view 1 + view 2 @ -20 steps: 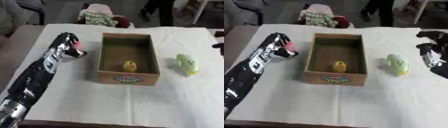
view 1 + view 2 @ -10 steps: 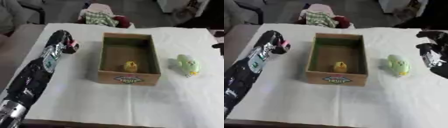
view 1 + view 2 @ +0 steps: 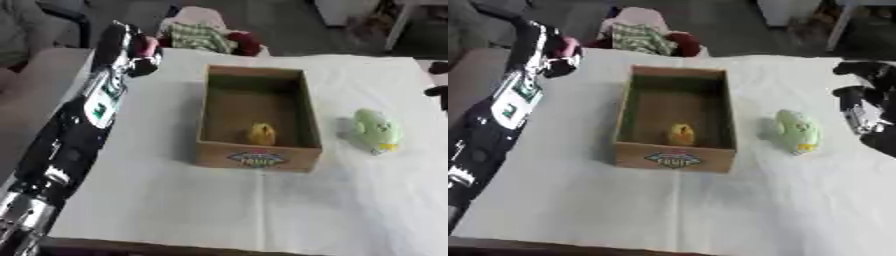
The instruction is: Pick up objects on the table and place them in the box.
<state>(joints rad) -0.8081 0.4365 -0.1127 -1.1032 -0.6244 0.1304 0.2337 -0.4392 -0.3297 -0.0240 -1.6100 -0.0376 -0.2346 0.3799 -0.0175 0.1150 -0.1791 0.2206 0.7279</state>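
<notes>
An open cardboard box point(image 3: 301, 116) stands mid-table with a small yellow thing point(image 3: 261, 134) on its floor near the front wall. My left hand point(image 3: 131, 46) is up at the far left, away from the box's far left corner, with fingers curled round a small pink thing point(image 3: 569, 49). A pale green toy point(image 3: 376, 131) lies on the cloth just right of the box. At the right edge my right hand point(image 3: 861, 102) hangs open beside the green toy, not touching it.
A white cloth point(image 3: 262, 210) covers the table. Just past the far edge sits a heap of checked and red fabric point(image 3: 203, 35). My left forearm point(image 3: 83, 125) stretches along the table's left side.
My left hand has risen from the cloth beside the box's left wall, carrying the pink thing. The right hand and green toy have stayed put.
</notes>
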